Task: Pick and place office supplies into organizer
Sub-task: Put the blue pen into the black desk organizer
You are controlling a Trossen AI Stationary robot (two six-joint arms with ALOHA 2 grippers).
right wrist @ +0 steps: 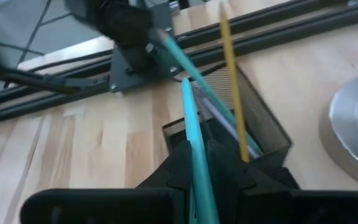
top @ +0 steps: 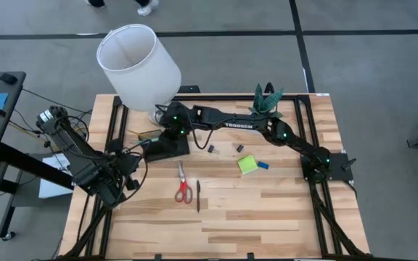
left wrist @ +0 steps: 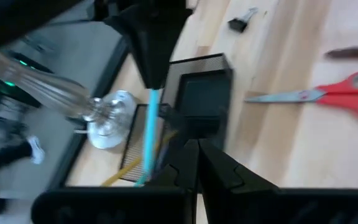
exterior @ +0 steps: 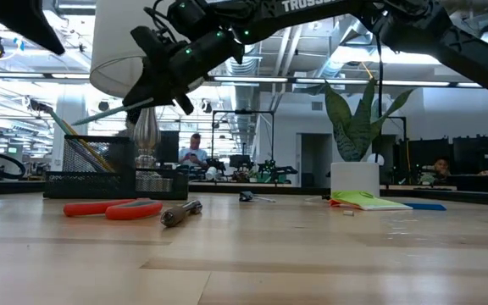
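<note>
1. The organizer [top: 167, 147], a black mesh tray, sat on the wooden surface [top: 267, 210] just beside the lamp's silver base [left wrist: 109, 121], under the edge of the white lampshade [top: 138, 65].
2. In its tall mesh cup, a yellow pencil [right wrist: 232, 87] leaned upright beside another light blue pen [right wrist: 188, 68]; the square compartment next to it looked dark, and its contents could not be told.
3. The right gripper [right wrist: 199, 163] hung over the organizer, its fingers pinching a light blue pen [right wrist: 194, 143] whose tip pointed out to the left above the cup.
4. The left gripper [left wrist: 196, 163] hovered by the surface's left edge facing the organizer, fingers pressed together with nothing between them.
5. White lettering on the right arm read "TROSSEN" in the high view.
6. The red-handled scissors [top: 183, 187] lay flat on the surface in front of the organizer, with a black pen [top: 198, 196] just beside them.
7. Two small black binder clips [top: 211, 149] lay near the middle, a short way apart from each other.
8. The lime-green sticky-note pad [top: 247, 164] lay further right, with the small blue eraser [top: 263, 164] just beside it.
9. A potted green plant [top: 267, 100] stood at the far edge, partly under the right arm.
10. In the low view, a seated person showed in the room beyond the surface.
</note>
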